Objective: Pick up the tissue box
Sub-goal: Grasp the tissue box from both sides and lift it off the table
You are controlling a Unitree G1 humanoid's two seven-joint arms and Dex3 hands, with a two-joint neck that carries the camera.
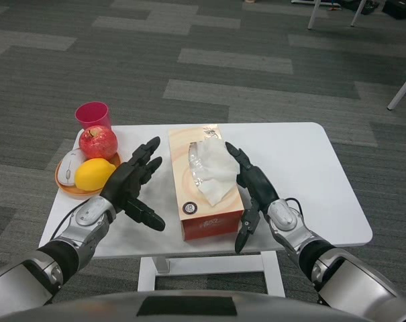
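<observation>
Head view: the tissue box (pixel 204 181) lies mid-table, a tissue poking from its top. The left hand (pixel 134 182) sits at its nine o'clock, fingers spread, holding nothing, just beside it. The right hand (pixel 251 188) at three o'clock lies against the box's side, fingers apart.

Both silver forearms are stretched forward from the lower corners. The left hand (pixel 132 182) is held open, fingers spread and pointed forward. The right hand (pixel 251 189) is likewise opened, its thumb hung downward.
</observation>
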